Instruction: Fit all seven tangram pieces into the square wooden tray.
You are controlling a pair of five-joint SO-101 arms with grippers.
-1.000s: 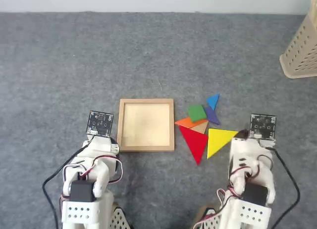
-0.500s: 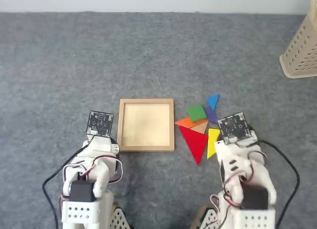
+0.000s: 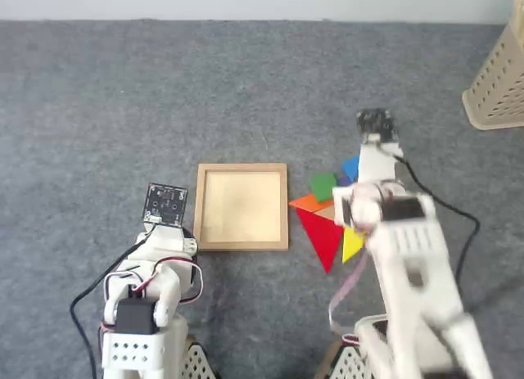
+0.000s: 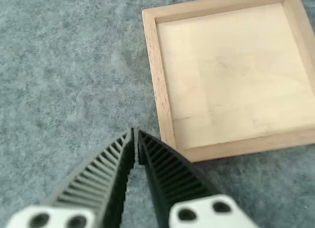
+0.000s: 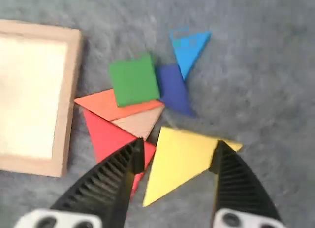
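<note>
I'm watching my left tool (image 4: 135,135) sitting closed just beside the wooden tray (image 3: 242,168) at mid-frame. Right of it, my right tool (image 5: 179,148) is hanging open, straddling the yellow triangle (image 5: 183,159) among the clustered tangram pieces (image 5: 134,80).

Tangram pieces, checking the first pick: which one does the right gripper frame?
The yellow triangle: it fills the gap of the open right gripper; the other colours lie aside.

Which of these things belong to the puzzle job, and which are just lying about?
Job: tray, red triangle, yellow triangle, orange triangle, tan triangle, green square, purple piece, blue triangle.

Lying about: basket at the table's far edge.
</note>
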